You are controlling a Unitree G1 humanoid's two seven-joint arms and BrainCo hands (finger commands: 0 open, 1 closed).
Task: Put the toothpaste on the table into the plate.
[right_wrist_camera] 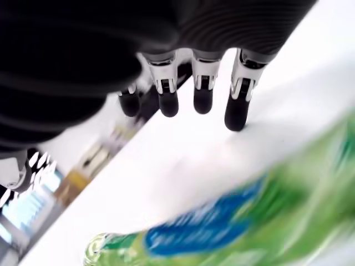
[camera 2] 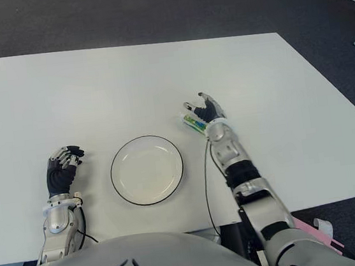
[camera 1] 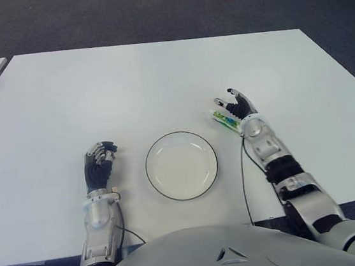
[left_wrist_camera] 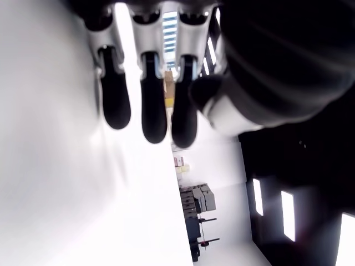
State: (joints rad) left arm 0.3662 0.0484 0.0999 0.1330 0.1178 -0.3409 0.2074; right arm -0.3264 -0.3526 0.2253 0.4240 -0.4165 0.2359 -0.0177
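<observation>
Dark grey carpet surrounds a broad white rectangular table (camera 1: pixel 158 77) that fills most of the head camera's outlook. Near its front edge, roughly central, sits a round white plate with a thin dark rim (camera 1: pixel 182 165), with nothing in it. Just to the plate's right and a little farther back lies a green, blue and white toothpaste tube (camera 1: pixel 225 120), flat on the tabletop. The right hand (camera 1: pixel 239 107) is over that tube, its black fingers (right_wrist_camera: pixel 202 100) extended and spread above the table rather than wrapped around anything; the tube runs beneath the palm in the right wrist view, ungrasped. The left hand (camera 1: pixel 99 162) shows to the left of the plate, fingers (left_wrist_camera: pixel 154 119) loosely curled and holding nothing.
</observation>
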